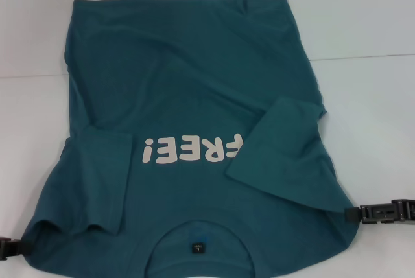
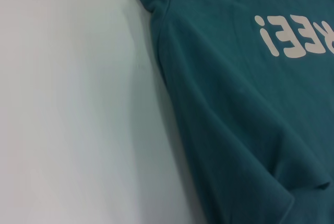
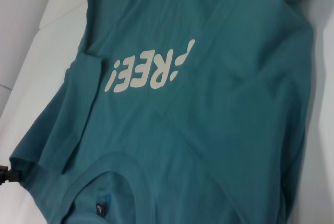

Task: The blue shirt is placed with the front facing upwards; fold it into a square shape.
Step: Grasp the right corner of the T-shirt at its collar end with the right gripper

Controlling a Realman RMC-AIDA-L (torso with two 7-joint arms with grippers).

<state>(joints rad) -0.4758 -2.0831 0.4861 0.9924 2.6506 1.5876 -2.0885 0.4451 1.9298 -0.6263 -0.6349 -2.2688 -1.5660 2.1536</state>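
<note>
The blue shirt (image 1: 194, 90) lies front up across the white table (image 1: 369, 25), filling the middle of the head view, collar at the bottom edge, both sleeves folded inward. The left gripper (image 1: 11, 247) grasps its lower-left shoulder corner; the right gripper (image 1: 353, 214) is open at the lower-right one.

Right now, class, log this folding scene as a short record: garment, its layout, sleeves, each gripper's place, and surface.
garment: blue shirt, white "FREE!" lettering facing up
layout: collar nearest the robot, hem far
sleeves: both folded inward onto the front
left gripper: at the near left shoulder corner
right gripper: at the near right shoulder edge
surface: white table
</note>
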